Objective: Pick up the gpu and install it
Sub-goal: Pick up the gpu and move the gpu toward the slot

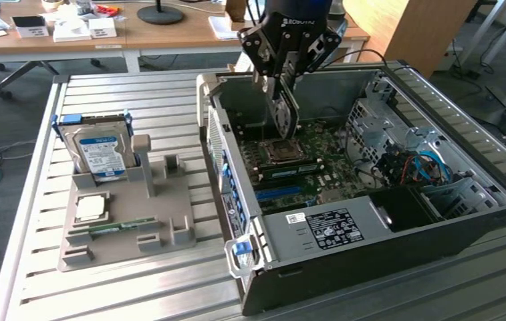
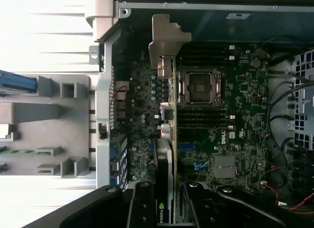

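Note:
My gripper (image 1: 284, 79) is shut on the gpu (image 1: 285, 115), a thin card that hangs edge-on below the fingers, inside the open computer case (image 1: 466, 221). The card's lower edge is just above the motherboard (image 1: 324, 164), near the CPU socket (image 1: 279, 151). In the wrist view the gpu (image 2: 170, 134) appears as a narrow green edge with its silver bracket (image 2: 166, 39) at the far end, running beside the CPU socket (image 2: 201, 86). The gripper (image 2: 169, 211) clamps it from both sides with black fingers (image 2: 142, 208). I cannot tell whether the card touches a slot.
A grey parts holder (image 1: 123, 234) stands at the exterior view's left of the case, carrying a blue-labelled hard drive (image 1: 99, 152), a CPU chip (image 1: 90, 207) and a green RAM stick (image 1: 114, 227). The power supply (image 1: 329, 231) and drive cage with cables (image 1: 413, 167) crowd the case.

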You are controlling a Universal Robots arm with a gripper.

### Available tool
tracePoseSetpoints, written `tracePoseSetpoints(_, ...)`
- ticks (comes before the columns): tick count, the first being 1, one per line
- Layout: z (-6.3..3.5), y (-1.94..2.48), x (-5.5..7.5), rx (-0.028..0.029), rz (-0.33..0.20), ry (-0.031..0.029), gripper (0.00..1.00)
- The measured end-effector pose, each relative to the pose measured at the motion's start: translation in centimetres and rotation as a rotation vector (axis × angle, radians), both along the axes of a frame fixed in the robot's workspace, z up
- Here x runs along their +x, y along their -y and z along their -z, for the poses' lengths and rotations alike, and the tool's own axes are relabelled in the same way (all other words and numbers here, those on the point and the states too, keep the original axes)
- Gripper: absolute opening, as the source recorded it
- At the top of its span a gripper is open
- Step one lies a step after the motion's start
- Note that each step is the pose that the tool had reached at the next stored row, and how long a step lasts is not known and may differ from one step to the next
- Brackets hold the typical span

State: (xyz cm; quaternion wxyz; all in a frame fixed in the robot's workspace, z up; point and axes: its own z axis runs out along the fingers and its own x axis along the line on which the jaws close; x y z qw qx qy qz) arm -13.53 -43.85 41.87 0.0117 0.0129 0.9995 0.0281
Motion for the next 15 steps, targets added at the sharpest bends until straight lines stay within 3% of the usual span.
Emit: tracePoseSetpoints(15,0.0,0.0,2.7,0.0008,-0.001,0.0,0.27)
